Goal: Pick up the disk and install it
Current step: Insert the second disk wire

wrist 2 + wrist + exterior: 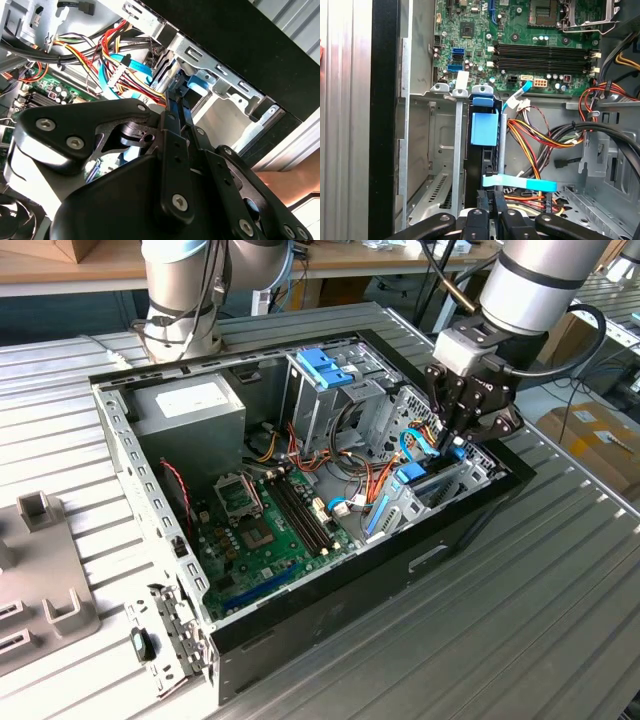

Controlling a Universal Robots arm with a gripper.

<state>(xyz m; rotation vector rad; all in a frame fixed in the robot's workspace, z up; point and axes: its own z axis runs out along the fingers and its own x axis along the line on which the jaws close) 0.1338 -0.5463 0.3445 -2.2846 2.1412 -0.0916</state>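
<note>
The disk (476, 165) stands on edge in the drive bay (445, 150) at the front corner of the open computer case (130, 440). Its blue side rail (484, 128) faces up between the bay's metal walls. In the exterior view the blue rail (412, 477) shows just below my gripper (452, 445), on the exterior view's right. My gripper (494, 204) is shut on the disk's near edge, with its dark fingers (175, 107) reaching down into the bay beside silver metal and a blue tab (200, 82).
Bundles of coloured wires (540, 135) and a flat blue cable (520, 182) lie close beside the bay. The green motherboard (260, 530), a grey power box (195, 405) and a metal cage with a blue top (325, 370) fill the case. A person's arm (287, 180) is outside the case wall.
</note>
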